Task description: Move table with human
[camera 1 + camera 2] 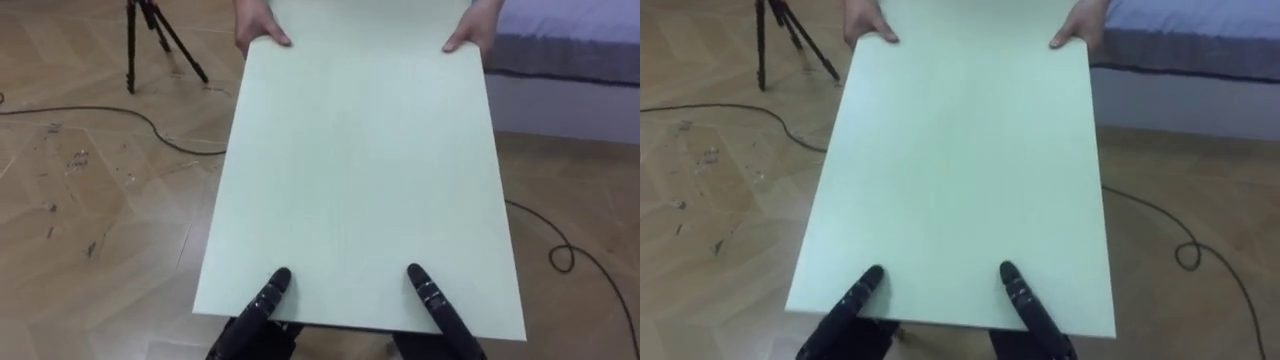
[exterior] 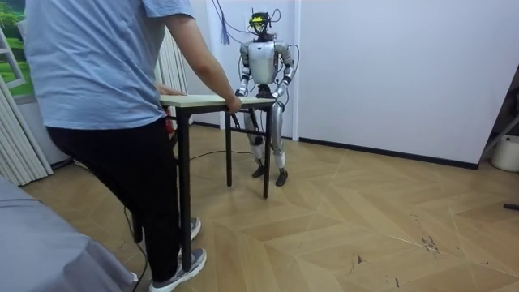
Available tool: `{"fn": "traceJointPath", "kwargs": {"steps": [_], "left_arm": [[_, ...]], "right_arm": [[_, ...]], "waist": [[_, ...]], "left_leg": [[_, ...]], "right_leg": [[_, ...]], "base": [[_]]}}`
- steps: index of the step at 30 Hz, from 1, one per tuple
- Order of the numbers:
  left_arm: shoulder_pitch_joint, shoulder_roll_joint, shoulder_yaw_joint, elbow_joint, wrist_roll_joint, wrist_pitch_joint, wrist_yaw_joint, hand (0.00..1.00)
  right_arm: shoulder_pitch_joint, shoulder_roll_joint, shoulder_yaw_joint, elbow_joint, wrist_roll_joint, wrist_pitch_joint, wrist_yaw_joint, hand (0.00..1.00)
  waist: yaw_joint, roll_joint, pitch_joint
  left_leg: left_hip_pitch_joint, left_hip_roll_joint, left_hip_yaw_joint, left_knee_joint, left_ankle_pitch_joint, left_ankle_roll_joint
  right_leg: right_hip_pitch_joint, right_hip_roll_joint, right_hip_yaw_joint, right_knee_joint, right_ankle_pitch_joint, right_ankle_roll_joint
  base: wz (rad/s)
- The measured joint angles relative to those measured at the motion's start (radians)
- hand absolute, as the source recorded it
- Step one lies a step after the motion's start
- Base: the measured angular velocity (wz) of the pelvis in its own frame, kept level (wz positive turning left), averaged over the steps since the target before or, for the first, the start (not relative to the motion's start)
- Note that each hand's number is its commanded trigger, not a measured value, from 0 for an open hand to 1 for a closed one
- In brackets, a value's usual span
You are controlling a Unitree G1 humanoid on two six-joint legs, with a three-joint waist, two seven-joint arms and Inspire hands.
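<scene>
**Clerk:** Position of the table?

**Inspector:** The table (image 1: 360,170) has a pale, bare top and dark legs. In the eye views it runs from 6 o'clock up to 12 o'clock. In the room view it stands between the robot at its far end and a person (image 2: 105,81) at the near end. I cannot tell whether its legs are on the wooden floor (image 1: 90,230) or off it.

**Clerk:** Robot's left hand?

**Inspector:** The left hand (image 1: 262,305) is at the near edge, about 7 o'clock, with its thumb laid flat on the top. The rest of it is under the edge, so I cannot tell how far it is closed.

**Clerk:** Right hand?

**Inspector:** The right hand (image 1: 435,300) is the same, at about 5 o'clock on that edge. Its thumb is on the top and its grip cannot be told.

**Clerk:** The person?

**Inspector:** The person's two hands hold the far corners, one (image 1: 262,30) at 11 o'clock and the other (image 1: 468,35) at 1 o'clock.

**Clerk:** Surroundings?

**Inspector:** A tripod (image 1: 150,35) stands on the floor at 10 o'clock, apart from the table. A bed (image 1: 570,50) lies at 2 o'clock, just beyond the far right corner.
</scene>
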Motion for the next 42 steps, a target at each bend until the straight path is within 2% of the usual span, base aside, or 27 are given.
{"fn": "traceJointPath", "kwargs": {"steps": [1, 2, 3, 4, 5, 7, 8, 10, 11, 13, 14, 16, 18, 20, 21, 23, 24, 25, 26, 29, 31, 33, 34, 36, 38, 40, 42], "left_arm": [[0.033, -0.007, 0.000, 0.001, -0.008, -0.001, -0.013, 1.00], [0.060, -0.007, -0.002, 0.001, -0.030, 0.000, -0.028, 1.00], [0.068, -0.006, -0.003, 0.001, -0.034, 0.002, -0.034, 1.00], [0.070, 0.002, 0.000, 0.001, -0.036, 0.002, -0.046, 1.00], [0.065, 0.011, 0.000, -0.001, -0.035, 0.001, -0.051, 1.00], [0.064, 0.023, -0.006, -0.002, -0.032, 0.002, -0.049, 1.00], [0.051, 0.018, -0.007, -0.002, -0.027, 0.005, -0.050, 1.00], [0.034, 0.000, -0.007, -0.001, -0.032, 0.006, -0.050, 1.00], [0.018, 0.006, -0.006, -0.001, -0.039, 0.006, -0.050, 1.00], [-0.016, 0.005, -0.006, 0.001, -0.045, -0.005, -0.040, 1.00], [-0.038, 0.004, -0.008, 0.002, -0.047, -0.014, -0.025, 1.00], [-0.054, -0.002, -0.009, 0.004, -0.055, -0.023, -0.002, 1.00], [-0.057, -0.007, -0.006, 0.020, -0.055, -0.037, 0.004, 1.00], [-0.075, -0.011, -0.018, 0.070, -0.040, -0.036, 0.003, 1.00], [-0.073, -0.012, -0.019, 0.076, -0.036, -0.036, 0.003, 1.00], [-0.059, -0.011, -0.022, 0.077, -0.053, -0.035, 0.004, 1.00], [-0.056, -0.009, -0.023, 0.077, -0.054, -0.033, 0.004, 1.00], [-0.056, -0.010, -0.025, 0.082, -0.048, -0.023, 0.005, 1.00], [-0.056, -0.009, -0.026, 0.084, -0.035, -0.009, 0.011, 1.00], [-0.038, 0.000, -0.027, 0.081, -0.026, 0.018, 0.005, 1.00], [-0.009, 0.008, -0.025, 0.066, -0.023, 0.021, 0.000, 1.00], [-0.001, 0.019, -0.026, 0.064, -0.031, 0.031, -0.012, 1.00], [0.007, 0.019, -0.026, 0.062, -0.036, 0.034, -0.019, 1.00], [0.008, 0.036, -0.025, 0.048, -0.046, 0.034, -0.023, 1.00], [0.006, 0.060, -0.025, 0.029, -0.034, 0.030, -0.022, 1.00], [-0.010, 0.048, -0.025, 0.029, -0.027, 0.025, -0.020, 1.00], [-0.013, 0.047, -0.019, 0.024, -0.027, 0.010, -0.025, 1.00]], "right_arm": [[0.002, -0.011, 0.000, 0.000, -0.010, 0.018, 0.000, 1.00], [0.001, -0.025, 0.000, -0.001, -0.022, 0.032, 0.001, 1.00], [0.001, -0.029, 0.000, 0.000, -0.022, 0.037, 0.003, 1.00], [0.000, -0.026, 0.000, 0.000, -0.032, 0.039, 0.011, 1.00], [0.005, -0.020, 0.001, 0.003, -0.038, 0.034, 0.012, 1.00], [0.020, -0.015, 0.003, 0.003, -0.043, 0.022, 0.015, 1.00], [0.018, -0.014, -0.002, -0.004, -0.041, 0.012, 0.023, 1.00], [-0.010, -0.031, -0.008, -0.011, -0.045, 0.011, 0.024, 1.00], [-0.034, -0.029, -0.008, -0.005, -0.048, 0.015, 0.024, 1.00], [-0.058, -0.014, -0.017, 0.001, -0.047, 0.017, 0.022, 1.00], [-0.072, 0.001, -0.034, 0.013, -0.057, 0.026, 0.019, 1.00], [-0.098, 0.007, -0.050, 0.018, -0.070, 0.056, -0.002, 1.00], [-0.116, 0.007, -0.060, 0.021, -0.081, 0.088, -0.031, 1.00], [-0.083, 0.041, -0.087, 0.041, -0.100, 0.091, -0.034, 1.00], [-0.079, 0.044, -0.092, 0.045, -0.105, 0.091, -0.034, 1.00], [-0.077, 0.043, -0.094, 0.051, -0.117, 0.104, -0.034, 1.00], [-0.073, 0.043, -0.095, 0.050, -0.118, 0.105, -0.034, 1.00], [-0.057, 0.043, -0.098, 0.049, -0.115, 0.104, -0.034, 1.00], [-0.035, 0.044, -0.097, 0.048, -0.107, 0.101, -0.031, 1.00], [0.018, 0.038, -0.080, 0.037, -0.101, 0.061, -0.009, 1.00], [0.041, 0.036, -0.048, 0.024, -0.096, 0.032, -0.007, 1.00], [0.041, 0.016, -0.028, 0.022, -0.078, 0.023, -0.006, 1.00], [0.036, 0.000, -0.020, 0.022, -0.068, 0.026, -0.002, 1.00], [0.037, 0.005, -0.014, 0.015, -0.066, 0.023, -0.003, 1.00], [0.046, 0.019, 0.014, 0.015, -0.043, -0.006, -0.004, 1.00], [0.024, 0.002, 0.021, 0.015, -0.027, -0.022, -0.004, 1.00], [-0.002, 0.000, 0.025, 0.017, -0.025, -0.018, -0.004, 1.00]], "waist": [[0.013, 0.023, -0.0039], [0.003, 0.047, -0.0049], [-0.006, 0.056, -0.0041], [-0.027, 0.066, 0.0051], [-0.038, 0.054, 0.0201], [-0.047, 0.028, 0.0084], [-0.053, 0.033, 0.0070], [-0.052, 0.082, 0.0239], [-0.060, 0.091, 0.0257], [-0.060, 0.087, 0.0251], [-0.057, 0.083, 0.0244], [-0.034, 0.079, 0.0233], [-0.039, 0.076, 0.0146], [-0.043, 0.055, -0.0040], [-0.044, 0.054, -0.0084], [-0.064, 0.056, -0.0078], [-0.077, 0.059, -0.0058], [-0.097, 0.059, -0.0052], [-0.110, 0.057, -0.0055], [-0.118, 0.049, -0.0103], [-0.102, 0.044, -0.0070], [-0.069, 0.035, -0.0004], [-0.055, 0.038, -0.0138], [-0.062, 0.015, -0.0116], [-0.056, -0.045, -0.0052], [-0.020, -0.044, 0.0016], [0.020, -0.050, -0.0044]], "left_leg": [[-0.003, 0.027, 0.026, 0.171, -0.021, 0.000], [0.009, 0.043, 0.024, 0.309, -0.011, -0.008], [0.020, 0.047, 0.021, 0.338, -0.002, -0.007], [0.052, 0.044, 0.014, 0.329, -0.018, 0.009], [0.066, 0.031, 0.017, 0.271, -0.032, 0.011], [0.091, -0.009, 0.011, 0.156, -0.033, 0.006], [0.109, -0.008, 0.005, 0.116, -0.069, -0.025], [0.120, 0.044, 0.009, 0.145, -0.123, -0.020], [0.139, 0.051, 0.009, 0.081, -0.173, -0.019], [0.138, 0.044, 0.020, -0.004, -0.220, 0.003], [0.113, 0.040, 0.036, -0.002, -0.238, 0.032], [0.089, 0.033, 0.063, 0.069, -0.243, 0.036], [0.053, 0.010, 0.073, 0.078, -0.242, 0.072], [0.047, -0.043, 0.062, 0.044, -0.189, 0.105], [0.047, -0.050, 0.063, 0.038, -0.179, 0.111], [0.042, -0.083, 0.067, 0.007, -0.136, 0.144], [0.039, -0.091, 0.068, -0.002, -0.125, 0.153], [0.037, -0.090, 0.085, -0.009, -0.108, 0.161], [0.038, -0.083, 0.114, -0.022, -0.091, 0.163], [0.041, -0.061, 0.217, -0.098, -0.032, 0.158], [0.034, -0.055, 0.251, -0.112, -0.014, 0.154], [0.020, -0.061, 0.258, -0.117, -0.003, 0.145], [-0.002, -0.054, 0.248, -0.140, 0.014, 0.149], [-0.017, -0.040, 0.275, -0.162, 0.049, 0.154], [-0.023, -0.041, 0.360, -0.173, 0.085, 0.153], [-0.065, -0.037, 0.335, -0.163, 0.114, 0.141], [-0.103, -0.043, 0.296, -0.186, 0.143, 0.140]], "right_leg": [[0.005, 0.004, -0.032, 0.006, 0.000, -0.005], [0.010, 0.011, -0.070, 0.017, -0.001, -0.007], [0.011, 0.014, -0.088, 0.025, 0.000, -0.004], [-0.006, 0.013, -0.119, 0.075, -0.015, -0.008], [-0.027, -0.001, -0.115, 0.119, -0.025, -0.009], [-0.057, -0.002, -0.053, 0.106, -0.001, -0.013], [-0.083, -0.001, -0.051, 0.072, 0.029, -0.022], [-0.115, 0.028, -0.107, 0.084, 0.056, -0.045], [-0.159, 0.030, -0.118, 0.110, 0.064, -0.055], [-0.226, 0.018, -0.136, 0.140, 0.088, -0.066], [-0.256, 0.006, -0.163, 0.141, 0.115, -0.075], [-0.282, -0.021, -0.211, 0.128, 0.151, -0.093], [-0.290, -0.058, -0.234, 0.124, 0.173, -0.073], [-0.279, -0.097, -0.221, 0.085, 0.225, 0.008], [-0.275, -0.100, -0.217, 0.068, 0.241, 0.039], [-0.258, -0.118, -0.202, 0.011, 0.301, 0.135], [-0.261, -0.127, -0.187, 0.017, 0.307, 0.145], [-0.276, -0.146, -0.116, 0.121, 0.273, 0.117], [-0.287, -0.174, -0.043, 0.281, 0.182, 0.103], [-0.219, -0.244, 0.026, 0.513, 0.021, 0.119], [-0.141, -0.251, 0.074, 0.527, -0.015, 0.138], [-0.133, -0.223, 0.088, 0.458, -0.021, 0.154], [-0.125, -0.197, 0.094, 0.382, -0.018, 0.188], [-0.101, -0.215, 0.063, 0.479, -0.039, 0.173], [-0.008, -0.249, 0.064, 0.520, -0.079, 0.169], [-0.015, -0.220, 0.069, 0.419, -0.113, 0.167], [0.005, -0.178, 0.064, 0.291, -0.140, 0.162]], "base": [[-0.83], [-0.66], [0.00], [0.42], [0.50], [0.33], [0.10], [-0.18], [-0.08], [-0.02], [-0.19], [-0.54], [-0.19], [0.39], [0.05], [0.07], [0.54], [0.77], [0.78], [0.47], [-0.19], [-0.51], [-0.33], [0.13], [0.33], [-0.48], [-0.77]]}}
